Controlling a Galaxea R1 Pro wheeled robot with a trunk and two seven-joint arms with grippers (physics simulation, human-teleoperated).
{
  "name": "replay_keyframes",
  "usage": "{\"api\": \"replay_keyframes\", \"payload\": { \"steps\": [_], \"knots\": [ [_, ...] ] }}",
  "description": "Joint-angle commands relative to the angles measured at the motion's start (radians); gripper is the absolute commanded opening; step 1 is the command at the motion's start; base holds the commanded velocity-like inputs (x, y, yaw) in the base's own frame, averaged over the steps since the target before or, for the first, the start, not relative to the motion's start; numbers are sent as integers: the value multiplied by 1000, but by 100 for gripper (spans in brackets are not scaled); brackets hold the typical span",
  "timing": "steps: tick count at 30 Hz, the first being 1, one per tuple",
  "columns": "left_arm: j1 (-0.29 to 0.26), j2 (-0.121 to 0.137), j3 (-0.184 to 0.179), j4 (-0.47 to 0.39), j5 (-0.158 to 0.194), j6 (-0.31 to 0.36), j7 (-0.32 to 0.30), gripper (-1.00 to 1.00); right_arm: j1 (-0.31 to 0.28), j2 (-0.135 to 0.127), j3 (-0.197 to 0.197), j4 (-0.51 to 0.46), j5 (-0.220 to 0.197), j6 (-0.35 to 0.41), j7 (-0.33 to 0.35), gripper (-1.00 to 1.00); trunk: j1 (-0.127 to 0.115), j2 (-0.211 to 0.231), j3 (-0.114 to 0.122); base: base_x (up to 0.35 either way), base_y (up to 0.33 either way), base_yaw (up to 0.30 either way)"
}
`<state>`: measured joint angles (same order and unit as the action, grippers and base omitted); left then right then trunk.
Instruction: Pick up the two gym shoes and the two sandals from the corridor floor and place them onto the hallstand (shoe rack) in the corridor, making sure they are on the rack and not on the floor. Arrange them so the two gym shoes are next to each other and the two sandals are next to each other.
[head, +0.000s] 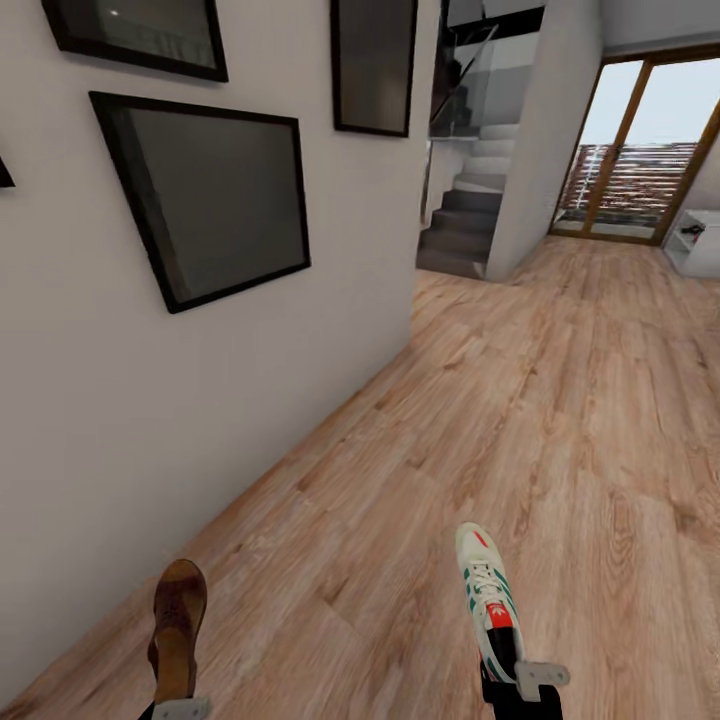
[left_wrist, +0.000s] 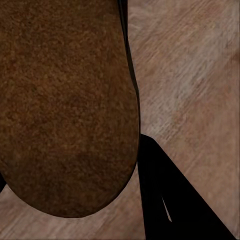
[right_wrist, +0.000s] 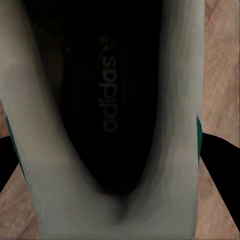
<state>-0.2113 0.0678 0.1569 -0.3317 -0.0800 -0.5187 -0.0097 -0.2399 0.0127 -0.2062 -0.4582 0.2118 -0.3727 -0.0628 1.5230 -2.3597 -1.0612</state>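
Note:
One dark brown sandal (head: 178, 620) is held up over the corridor floor (head: 560, 400), with my left gripper (head: 180, 706) shut on its rear end at the head view's lower edge. Its brown sole (left_wrist: 65, 105) looms close in the left wrist view beside a dark finger (left_wrist: 175, 200). My right gripper (head: 512, 682) is shut on the heel of one white gym shoe (head: 485, 595) with green stripes and a red tongue patch. The shoe's dark inside (right_wrist: 115, 100) faces the right wrist camera. The other sandal and gym shoe are out of view.
A white wall (head: 200, 420) with dark framed pictures (head: 215, 195) runs close along my left. Grey stairs (head: 465, 225) rise at the back, with a glass door (head: 640, 150) to their right. A pale low unit (head: 697, 245) shows at the far right edge; I cannot tell what it is.

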Motion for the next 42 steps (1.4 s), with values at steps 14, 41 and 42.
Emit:
{"api": "replay_keyframes", "payload": {
  "steps": [14, 41, 42],
  "knots": [
    [0, 0, 7, 2, -12, -3, 1, -100, -1, 1, -5, 1, 11, -3, -3, -100, 0, 0, 12, 303, -154, -239],
    [0, 1, 7, 2, -12, -3, 1, -100, -1, 1, -5, 1, 11, -3, -3, -100, 0, 0, 36, 329, -44, -239],
    [0, 1, 7, 2, -12, -3, 1, -100, -1, 1, -5, 1, 11, -3, -3, -100, 0, 0, 37, 336, 0, -239]
  ]
}}
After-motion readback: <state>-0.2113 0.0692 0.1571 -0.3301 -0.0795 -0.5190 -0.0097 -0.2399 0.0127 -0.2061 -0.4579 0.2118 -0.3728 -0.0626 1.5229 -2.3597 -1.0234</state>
